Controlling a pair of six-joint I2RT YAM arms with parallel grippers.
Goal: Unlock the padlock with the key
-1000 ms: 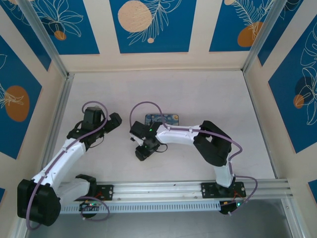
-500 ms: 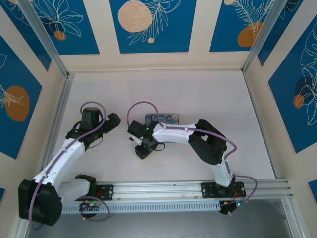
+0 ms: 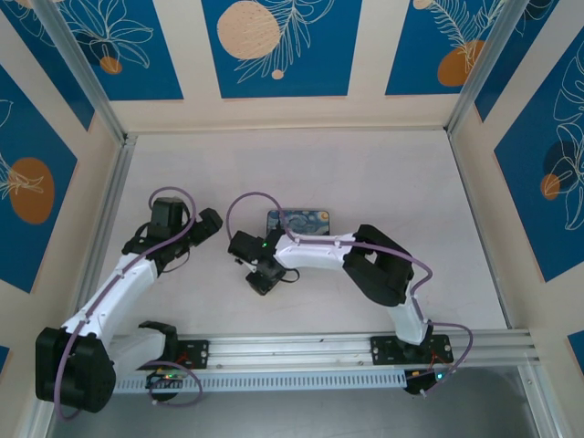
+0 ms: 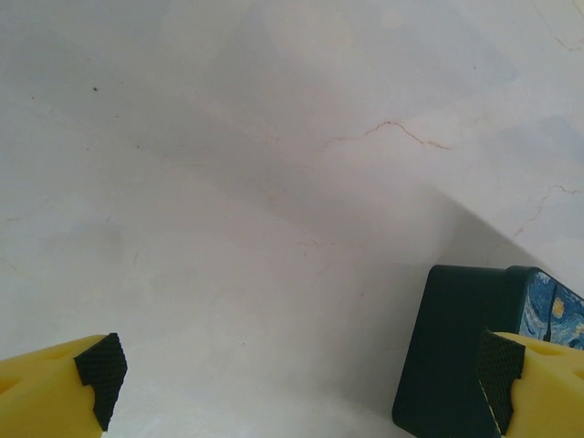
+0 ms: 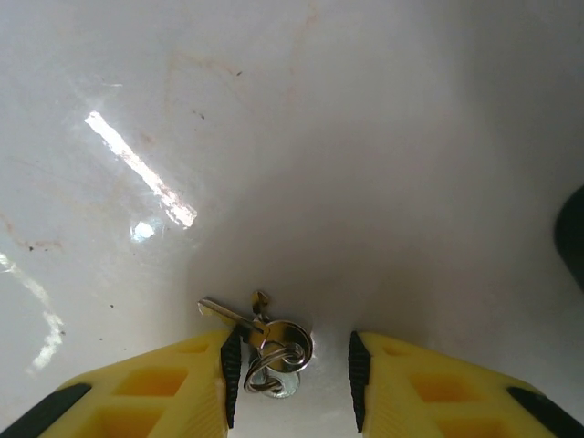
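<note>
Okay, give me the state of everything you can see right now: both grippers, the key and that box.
Left gripper: open wide, nothing between its fingers.
Right gripper: open, one finger on either side of the key.
Key: lying flat on the table, on its ring, not gripped.
Box: resting on the table, painted face up.

My left arm point(image 3: 119, 283) reaches up from its base, and the left gripper point(image 3: 208, 224) is raised above the table, well left of the box point(image 3: 299, 219), with its yellow fingers point(image 4: 55, 392) spread wide. My right arm point(image 3: 315, 251) folds at the elbow right of the box. Its forearm runs leftward along the box's near side. The right gripper point(image 3: 262, 278) points down at the desk point(image 3: 365, 164), near-left of the box, jaws narrowly parted.
</note>
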